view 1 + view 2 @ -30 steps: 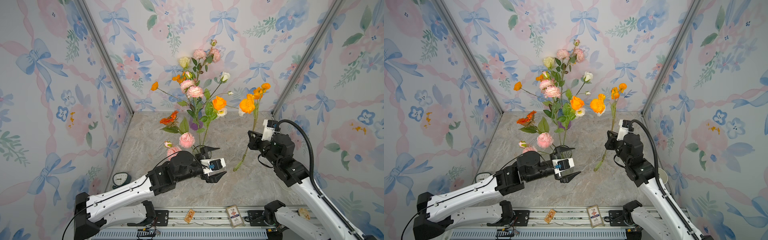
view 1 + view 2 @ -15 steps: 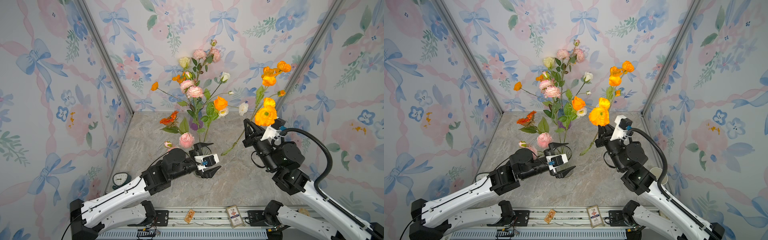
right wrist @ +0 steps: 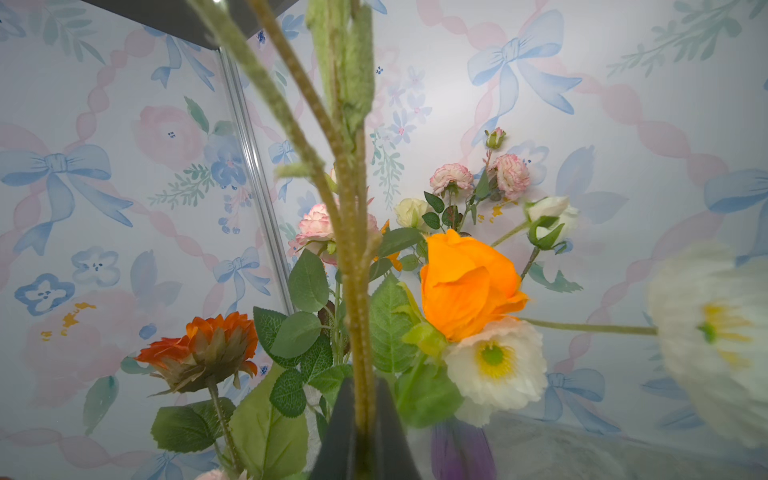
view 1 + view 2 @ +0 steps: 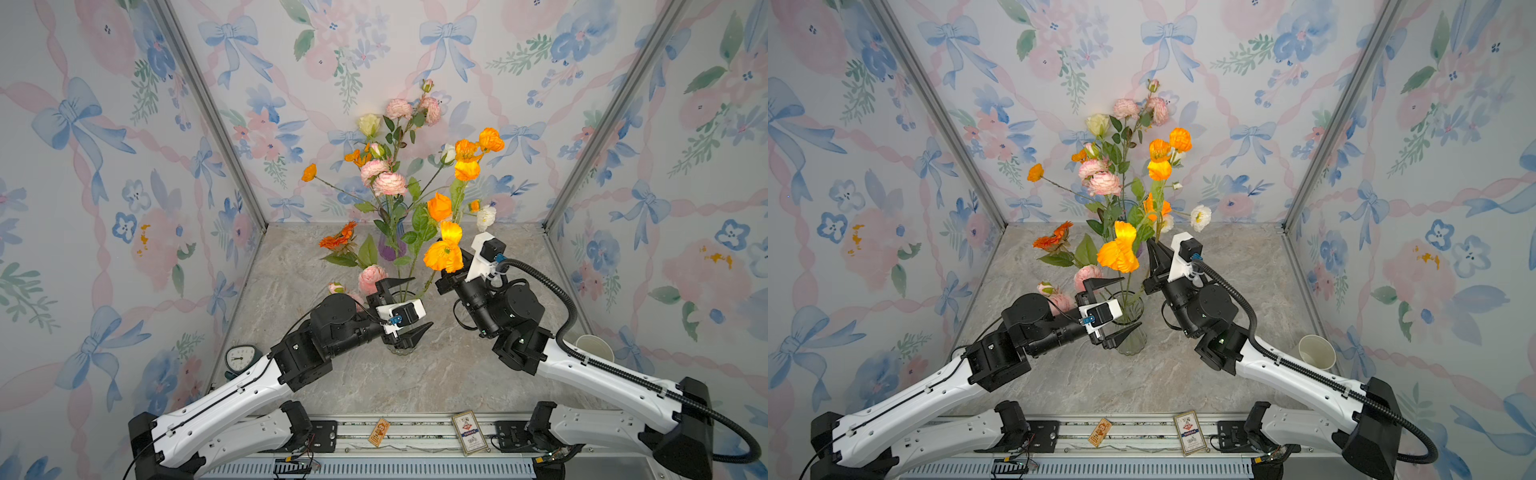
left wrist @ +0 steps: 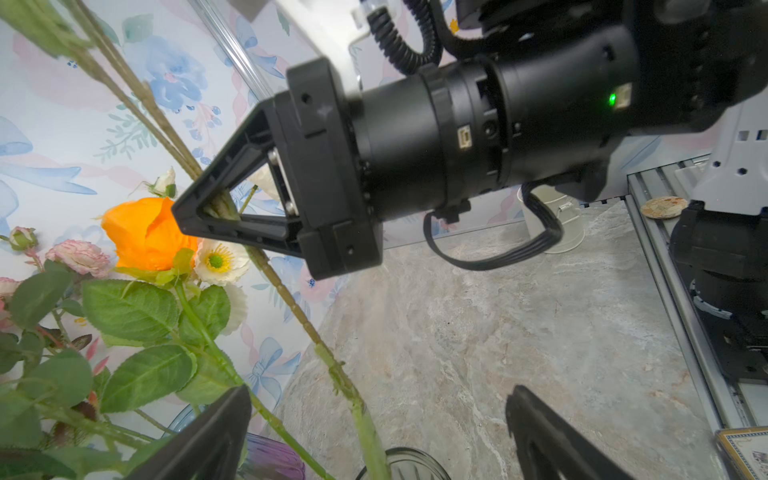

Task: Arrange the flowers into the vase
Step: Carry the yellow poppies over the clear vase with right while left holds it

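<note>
The bulk of the flowers is seen standing in a purple vase behind the glass vase, so the arranging is judged part done, with a spray of orange poppies in hand and not yet released. The left gripper is spread wide about the mouth of the glass vase, with nothing held in it. The right gripper, above and to the right of the glass vase, is pinched tight on the poppy stem. That pinch is shown plainly only in the wrist views, being masked by the poppies in a top view. In the left one the stem's foot is seen at the glass rim, though whether it is inside cannot be told. The glass vase is absent from the right wrist view. Two pink roses just left of the glass vase are shown plainly only from above
</note>
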